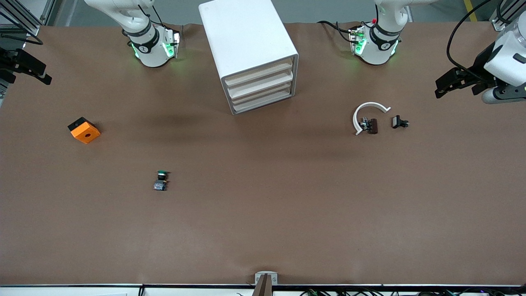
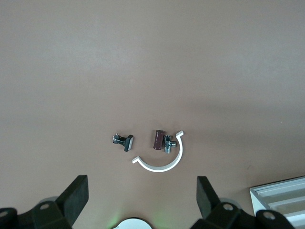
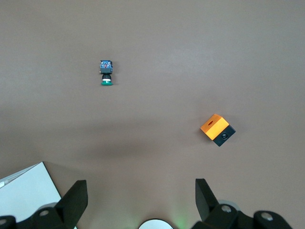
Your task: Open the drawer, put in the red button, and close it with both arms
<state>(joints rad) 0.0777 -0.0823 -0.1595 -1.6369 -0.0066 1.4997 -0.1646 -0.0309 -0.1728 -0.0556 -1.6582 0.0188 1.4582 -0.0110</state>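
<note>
The white cabinet [image 1: 246, 37] stands between the two arm bases, and all its cream-fronted drawers [image 1: 259, 88] are pushed in. No red button shows plainly. A tiny red spot [image 1: 374, 20] sits by the left arm's base, and I cannot tell what it is. My left gripper [image 1: 458, 87] hangs high over the left arm's end of the table, open [image 2: 141, 187] and empty. My right gripper [image 1: 26, 70] hangs high over the right arm's end, also open [image 3: 139, 187] and empty. A corner of the cabinet [image 2: 281, 195] shows in the left wrist view.
A green-capped button [image 1: 161, 181] [image 3: 106, 72] lies nearer the front camera than the cabinet. An orange and black block [image 1: 84, 130] [image 3: 218, 130] sits toward the right arm's end. Toward the left arm's end lie a white arc [image 1: 367, 113], a dark-red metal piece [image 2: 160, 140] and a small black part [image 1: 399, 122].
</note>
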